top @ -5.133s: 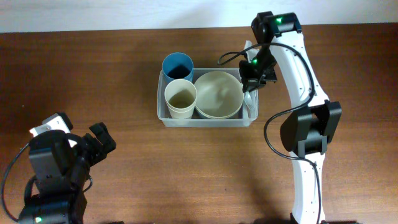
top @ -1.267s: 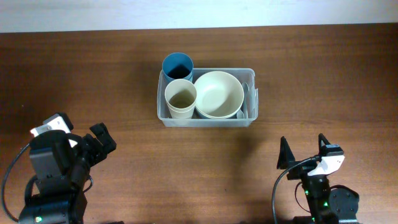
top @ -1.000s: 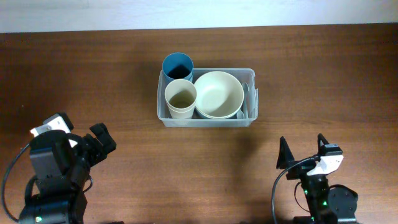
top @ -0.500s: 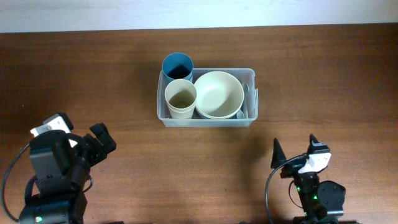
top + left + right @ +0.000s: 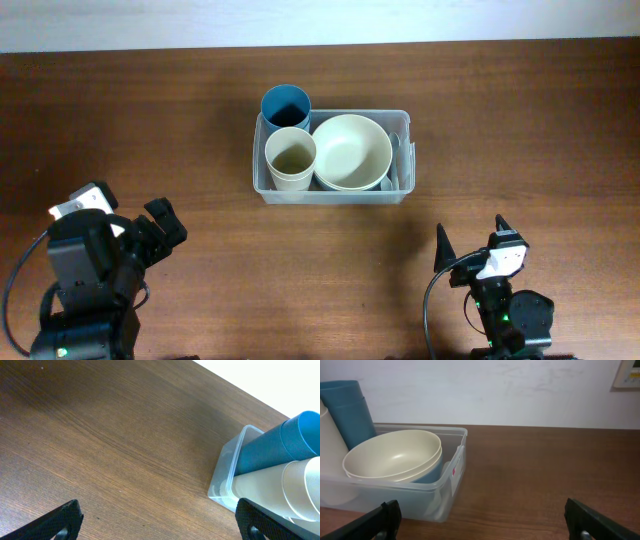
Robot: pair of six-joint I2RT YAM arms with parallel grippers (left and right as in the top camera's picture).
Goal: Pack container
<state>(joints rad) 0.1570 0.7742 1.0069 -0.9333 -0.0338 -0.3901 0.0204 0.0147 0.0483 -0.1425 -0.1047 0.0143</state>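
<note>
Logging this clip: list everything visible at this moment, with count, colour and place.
container: one, clear plastic, middle of the table towards the back
blue cups: two, nested, blue, container's far left corner
cream cups: two, nested, cream, in the container, in front of the blue cups
bowl: cream, in the container right of the cups; stack count unclear
pale utensil: one, whitish, between bowl and container's right wall
table: one, brown wood
left pincer: black, open, empty, near left
right pincer: black, open, empty, near right

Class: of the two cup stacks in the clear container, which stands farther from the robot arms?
The blue stack, at the container's far corner; the cream stack stands in front of it.
</note>
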